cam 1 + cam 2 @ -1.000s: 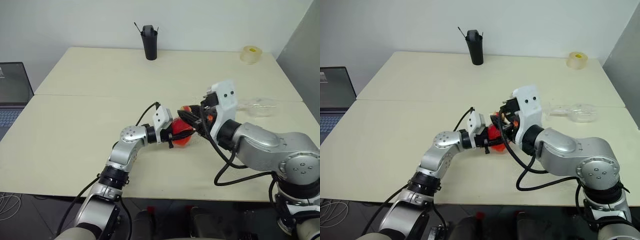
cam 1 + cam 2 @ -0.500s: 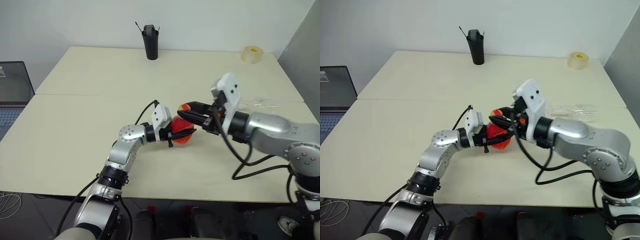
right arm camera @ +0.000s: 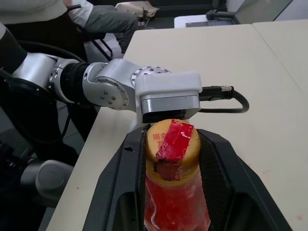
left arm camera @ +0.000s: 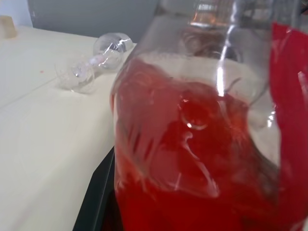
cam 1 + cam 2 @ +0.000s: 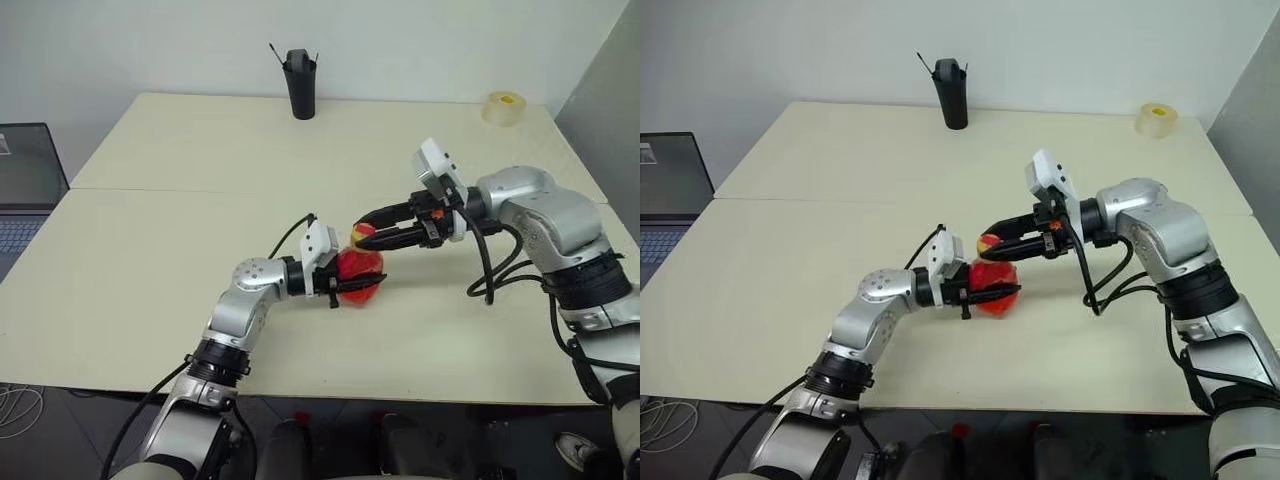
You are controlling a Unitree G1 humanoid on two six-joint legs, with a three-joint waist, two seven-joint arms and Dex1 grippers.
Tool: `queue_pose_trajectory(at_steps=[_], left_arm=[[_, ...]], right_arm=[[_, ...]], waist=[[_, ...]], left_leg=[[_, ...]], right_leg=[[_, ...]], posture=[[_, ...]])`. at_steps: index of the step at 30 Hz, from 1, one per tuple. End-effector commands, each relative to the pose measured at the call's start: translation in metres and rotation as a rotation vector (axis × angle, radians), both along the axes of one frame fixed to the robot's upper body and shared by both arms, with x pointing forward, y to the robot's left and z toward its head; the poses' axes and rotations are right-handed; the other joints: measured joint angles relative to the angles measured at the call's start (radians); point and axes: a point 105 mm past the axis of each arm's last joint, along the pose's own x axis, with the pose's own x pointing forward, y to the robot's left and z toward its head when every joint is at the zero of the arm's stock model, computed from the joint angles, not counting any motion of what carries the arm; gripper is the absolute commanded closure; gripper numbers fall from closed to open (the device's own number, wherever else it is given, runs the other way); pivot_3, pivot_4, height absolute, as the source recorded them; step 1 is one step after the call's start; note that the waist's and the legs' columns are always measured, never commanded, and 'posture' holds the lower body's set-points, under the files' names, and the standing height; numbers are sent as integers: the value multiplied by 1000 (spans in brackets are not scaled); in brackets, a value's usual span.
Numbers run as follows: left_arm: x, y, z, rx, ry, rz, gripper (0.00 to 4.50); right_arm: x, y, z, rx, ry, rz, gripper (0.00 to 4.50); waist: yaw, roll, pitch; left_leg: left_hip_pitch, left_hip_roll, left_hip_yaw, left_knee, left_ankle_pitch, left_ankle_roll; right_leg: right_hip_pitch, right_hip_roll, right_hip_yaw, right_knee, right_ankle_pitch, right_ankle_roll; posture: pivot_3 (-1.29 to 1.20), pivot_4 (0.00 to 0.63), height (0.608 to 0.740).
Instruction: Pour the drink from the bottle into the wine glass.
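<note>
The bottle (image 5: 358,276), a small clear one holding the red drink (image 4: 192,159), stands upright just above the table near the middle front. My left gripper (image 5: 360,282) reaches in from the left and is shut on its body. My right gripper (image 5: 363,232) comes in level from the right and is shut on the yellow-and-red cap (image 3: 172,144), with one black finger (image 3: 126,192) on each side. The wine glass (image 4: 96,60) lies on its side on the table beyond the bottle in the left wrist view. In the eye views my right arm hides it.
A tall black cup (image 5: 299,85) stands at the table's far edge. A roll of tape (image 5: 502,107) sits at the back right corner. A laptop (image 5: 25,185) is off the table's left side. A seam (image 5: 200,190) runs across the tabletop.
My right arm has swung out to the right and its wrist has turned around the cap, with the fingers staying on it. The left gripper and bottle have barely moved.
</note>
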Motion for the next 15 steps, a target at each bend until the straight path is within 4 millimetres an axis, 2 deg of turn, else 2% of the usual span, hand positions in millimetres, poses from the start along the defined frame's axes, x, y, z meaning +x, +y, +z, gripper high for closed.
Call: queue_pose_trajectory(at_steps=[1,3,12,15], left_arm=[[-11,-19,34,-69,-112,-80,2945],[-11,-19,34,-69,-112,-79,2945],[-8,-25,34,-68,-109,-87,2948],[-6,-25,35,-69,-111,-90,2948]], right_arm=[[-3,12,-1,-43,-19,33,3275],[-5,12,3,-35,-14,33,3275],[-20,12,30,25,-54,8,236],[-22,6,38,52,-72,-45,224]], waist=[[0,0,0],[0,0,0],[-1,0,0],[0,0,0]], left_leg=[[0,0,0,0,0,0],[0,0,0,0,0,0],[0,0,-1,0,0,0],[0,0,-1,0,0,0]], right_leg=[[0,0,0,0,0,0],[0,0,0,0,0,0],[0,-4,-1,1,0,0],[0,-4,-1,1,0,0]], posture=[[0,150,740],[0,150,740],[0,150,740],[0,150,740]])
